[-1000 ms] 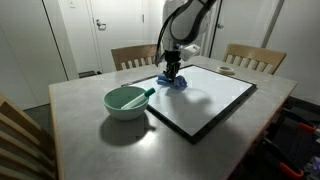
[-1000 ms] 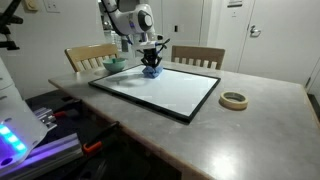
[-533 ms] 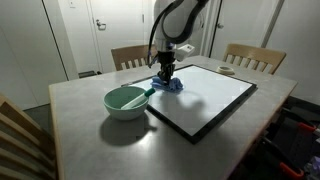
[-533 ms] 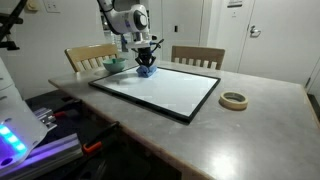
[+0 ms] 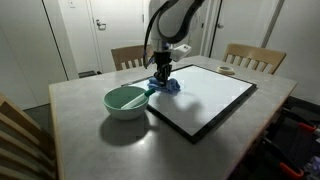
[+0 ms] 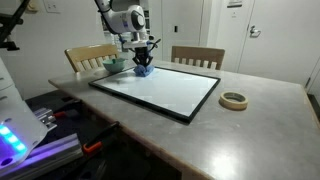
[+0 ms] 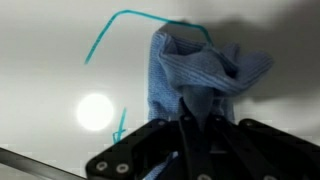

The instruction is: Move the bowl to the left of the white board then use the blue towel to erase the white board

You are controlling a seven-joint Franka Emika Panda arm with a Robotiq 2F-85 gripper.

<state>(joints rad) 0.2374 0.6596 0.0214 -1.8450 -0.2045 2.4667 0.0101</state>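
Observation:
The white board (image 5: 205, 95) lies flat on the table with a thin black frame; it shows in both exterior views (image 6: 160, 90). My gripper (image 5: 161, 78) is shut on the blue towel (image 5: 165, 86) and presses it onto the board's corner nearest the bowl. The pale mint-green bowl (image 5: 126, 101), with a green piece over its rim, stands on the table just off that board edge; it also shows left of the gripper (image 6: 114, 63). In the wrist view the bunched towel (image 7: 195, 70) sits between the jaws (image 7: 192, 120), with teal drawn lines (image 7: 110, 30) on the board beside it.
A roll of tape (image 6: 234, 100) lies on the table beyond the board's far end. Wooden chairs (image 5: 134, 55) (image 5: 255, 57) stand along the table's far side, and another chair (image 5: 20, 135) is at the near corner.
My gripper has slid the blue towel along the board's edge toward the bowl-side corner. The bowl has not moved.

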